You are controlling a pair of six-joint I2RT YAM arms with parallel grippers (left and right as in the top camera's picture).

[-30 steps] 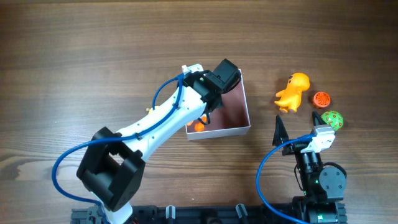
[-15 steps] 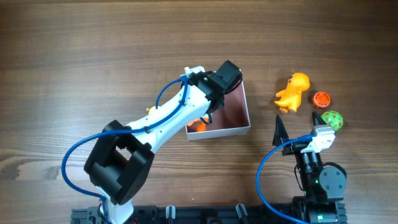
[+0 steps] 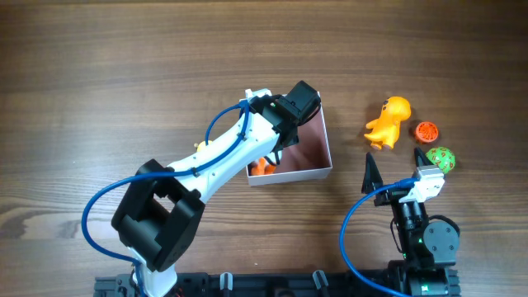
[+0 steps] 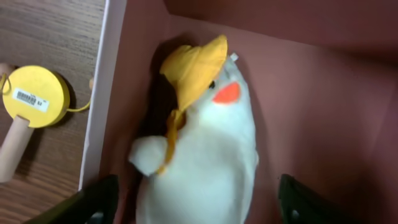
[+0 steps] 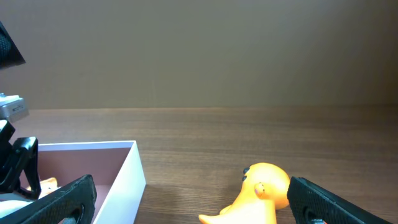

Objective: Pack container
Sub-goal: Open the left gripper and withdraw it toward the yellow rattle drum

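The container [image 3: 329, 140], a square shallow box with white walls and a pink-brown inside, sits mid-table. My left gripper [image 3: 277, 151] reaches down into it. In the left wrist view a white plush duck [image 4: 211, 149] with a yellow hat and orange beak lies on the container floor [image 4: 311, 112], by the left wall. My left gripper [image 4: 199, 186] is open, its dark fingers [image 4: 99, 196] standing apart from the duck on both sides. My right gripper [image 3: 396, 169] rests open near the front right edge, holding nothing. It points level across the table.
An orange dinosaur toy [image 3: 388, 122] stands right of the container. An orange-red ball [image 3: 426, 130] and a green ball [image 3: 441, 157] lie beside it. A yellow disc toy with a wooden handle [image 4: 34, 96] lies just outside the container's left wall.
The left gripper has gone from shut to open over the container, and the duck now lies free on the floor. The left arm's elbow shifted slightly. The right arm has not moved.
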